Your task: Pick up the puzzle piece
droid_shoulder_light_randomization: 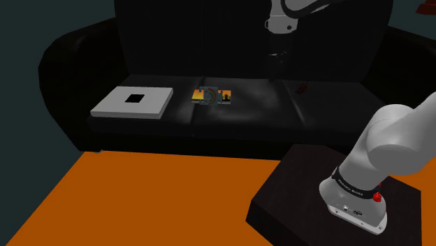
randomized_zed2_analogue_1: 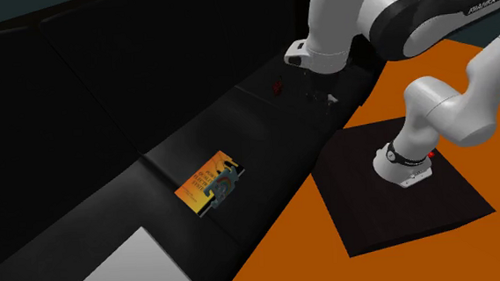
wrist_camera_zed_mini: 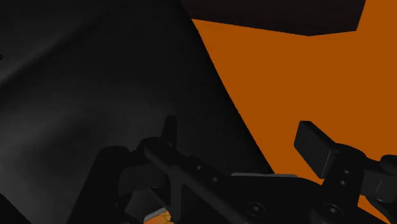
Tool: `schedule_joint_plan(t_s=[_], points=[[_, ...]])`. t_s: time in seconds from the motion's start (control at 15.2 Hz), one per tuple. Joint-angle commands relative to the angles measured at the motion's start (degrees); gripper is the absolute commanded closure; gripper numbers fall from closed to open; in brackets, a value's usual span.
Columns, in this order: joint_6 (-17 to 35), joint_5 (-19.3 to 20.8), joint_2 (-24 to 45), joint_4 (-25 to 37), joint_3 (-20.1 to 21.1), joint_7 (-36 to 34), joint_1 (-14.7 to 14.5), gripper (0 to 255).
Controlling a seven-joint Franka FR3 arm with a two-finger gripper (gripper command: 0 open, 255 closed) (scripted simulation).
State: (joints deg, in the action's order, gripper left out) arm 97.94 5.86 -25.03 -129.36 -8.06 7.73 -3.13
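Observation:
A flat orange puzzle piece (droid_shoulder_light_randomization: 212,96) with a picture and a grey-blue shape on it lies on the black sofa seat (droid_shoulder_light_randomization: 244,112), near the middle. In the second exterior view the puzzle piece (randomized_zed2_analogue_1: 210,184) rests near the seat's front edge. My black gripper (droid_shoulder_light_randomization: 277,68) hangs above the seat, well off to the shoulder view's right of the piece and apart from it. The second exterior view has the gripper (randomized_zed2_analogue_1: 321,94) over the seat's far end. In the wrist view the gripper (wrist_camera_zed_mini: 240,132) is open with nothing between its fingers.
A white flat board (droid_shoulder_light_randomization: 133,102) with a black square hole lies on the seat at the shoulder view's left. A small red object (droid_shoulder_light_randomization: 302,88) sits on the seat just beyond the gripper. The dark stand (randomized_zed2_analogue_1: 400,189) rests on the orange floor (droid_shoulder_light_randomization: 140,203) before the sofa.

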Motion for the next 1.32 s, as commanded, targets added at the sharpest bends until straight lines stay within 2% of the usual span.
schedule_joint_plan(t_s=[0.0,0.66,1.25], points=[[1.79,-0.5,4.73,2.82,-0.99,2.99,-0.62,0],[5.31,-5.79,28.2,21.43,-2.51,16.49,-2.47,0],[1.47,-10.22,49.89,45.5,-0.11,26.07,-1.76,0]])
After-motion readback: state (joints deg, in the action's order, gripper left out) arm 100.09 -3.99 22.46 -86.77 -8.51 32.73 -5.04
